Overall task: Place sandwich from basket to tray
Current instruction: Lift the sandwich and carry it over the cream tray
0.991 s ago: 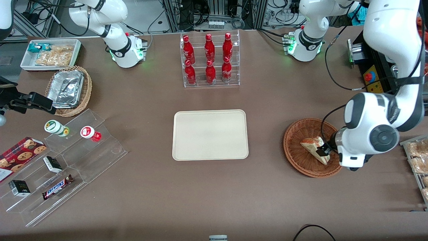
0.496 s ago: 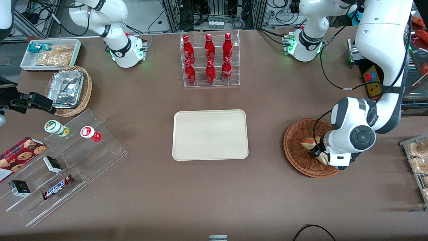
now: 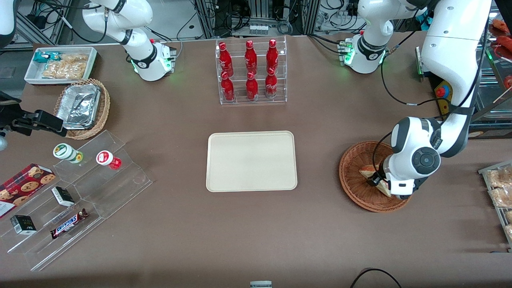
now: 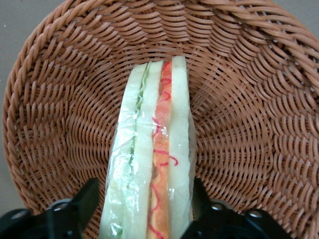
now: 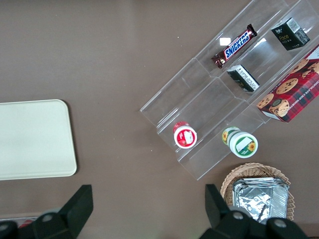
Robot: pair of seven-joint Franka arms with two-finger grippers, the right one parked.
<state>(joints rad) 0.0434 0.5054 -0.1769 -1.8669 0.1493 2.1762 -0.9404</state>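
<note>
The left arm's gripper point(image 4: 144, 209) sat low in the round reddish-brown wicker basket point(image 3: 354, 176), fingers point(image 4: 84, 199) spread astride the clear-wrapped triangular sandwich point(image 4: 154, 149) but apparently not yet clamped, so lifting and carrying it to the bare cream rectangular tray point(image 3: 251, 161) remained.

this is a robot lab set up like a small shop: cables and metal frames, red bottles point(image 3: 250, 68) in a rack point(image 3: 253, 98).
</note>
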